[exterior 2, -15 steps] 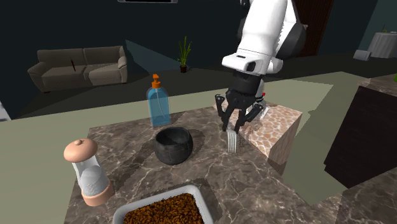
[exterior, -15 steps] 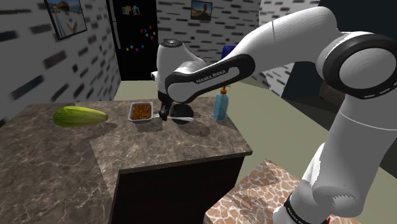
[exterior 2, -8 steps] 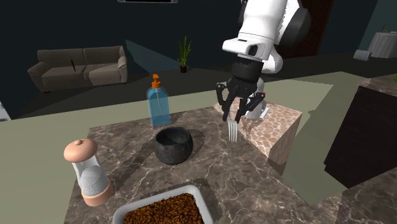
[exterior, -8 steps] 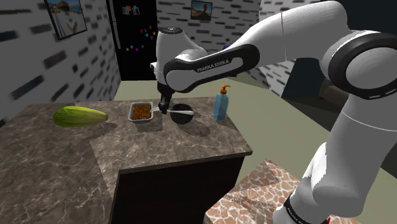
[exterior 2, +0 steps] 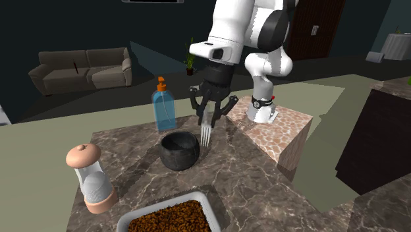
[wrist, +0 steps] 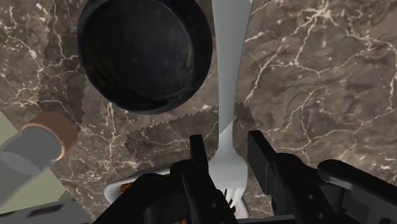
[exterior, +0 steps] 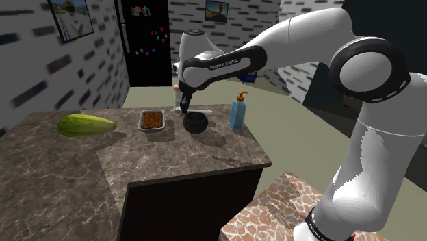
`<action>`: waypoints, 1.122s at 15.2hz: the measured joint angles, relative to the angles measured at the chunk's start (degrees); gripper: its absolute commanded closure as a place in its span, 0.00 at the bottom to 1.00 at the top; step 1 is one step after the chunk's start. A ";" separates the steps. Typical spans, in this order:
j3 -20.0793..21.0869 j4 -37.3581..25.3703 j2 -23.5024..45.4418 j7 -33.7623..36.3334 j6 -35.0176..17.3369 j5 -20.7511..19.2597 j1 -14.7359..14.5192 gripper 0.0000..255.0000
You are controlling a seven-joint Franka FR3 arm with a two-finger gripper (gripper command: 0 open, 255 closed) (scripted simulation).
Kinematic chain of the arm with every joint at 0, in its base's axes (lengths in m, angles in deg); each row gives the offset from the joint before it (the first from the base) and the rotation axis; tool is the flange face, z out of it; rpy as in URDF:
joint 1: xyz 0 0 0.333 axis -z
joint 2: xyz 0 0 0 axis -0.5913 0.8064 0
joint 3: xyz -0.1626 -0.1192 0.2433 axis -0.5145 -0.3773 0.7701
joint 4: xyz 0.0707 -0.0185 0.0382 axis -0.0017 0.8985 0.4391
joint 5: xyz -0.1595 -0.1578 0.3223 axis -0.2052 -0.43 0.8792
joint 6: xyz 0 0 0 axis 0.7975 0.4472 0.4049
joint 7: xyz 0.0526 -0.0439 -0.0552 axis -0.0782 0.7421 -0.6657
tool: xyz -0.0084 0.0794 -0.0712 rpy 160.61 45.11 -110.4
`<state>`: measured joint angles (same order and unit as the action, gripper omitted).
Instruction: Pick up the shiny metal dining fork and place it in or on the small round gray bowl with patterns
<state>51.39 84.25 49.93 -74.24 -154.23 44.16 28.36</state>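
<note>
The gripper (exterior 2: 209,118) pinches the metal fork (exterior 2: 206,136) between narrowly parted fingers; the fork hangs in the air just beside the rim of the dark round bowl (exterior 2: 180,150); a blue soap bottle (exterior 2: 164,105) stands near behind the bowl; the marble countertop (exterior 2: 263,191) lies bare toward the second exterior view's right.

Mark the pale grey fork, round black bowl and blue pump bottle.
Pale grey fork (exterior 2: 206,134): second exterior view, tines.
Round black bowl (exterior 2: 179,157): second exterior view, outer wall.
Blue pump bottle (exterior 2: 164,112): second exterior view, body.

Shoulder behind, second exterior opposite — wrist downward, bowl (wrist: 145,54) shared
</note>
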 measured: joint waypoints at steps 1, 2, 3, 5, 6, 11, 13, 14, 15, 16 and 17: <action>-0.39 -1.41 0.95 -1.24 0.35 0.28 0.63 1.00; -0.78 -2.67 1.79 -2.56 0.59 0.61 1.33 1.00; -1.11 -4.15 2.92 -3.67 0.81 0.86 1.91 1.00; -1.78 -6.11 4.85 -5.96 0.61 1.40 3.23 1.00; -1.94 -6.66 5.50 -6.47 0.44 1.48 3.53 1.00; -2.18 -4.67 6.75 -6.43 -2.82 1.17 3.78 1.00; -2.22 -4.16 7.39 -6.10 -3.93 0.94 3.67 1.00; -2.28 -3.50 7.52 -6.14 -4.73 0.89 3.77 1.00; -2.35 -3.00 7.83 -6.04 -5.53 0.78 3.79 1.00; -2.33 -2.66 7.94 -5.80 -6.11 0.66 3.68 1.00; -2.33 -2.73 8.04 -5.80 -6.35 0.62 3.67 1.00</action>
<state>49.06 81.52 57.97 -80.04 -160.58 44.78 32.04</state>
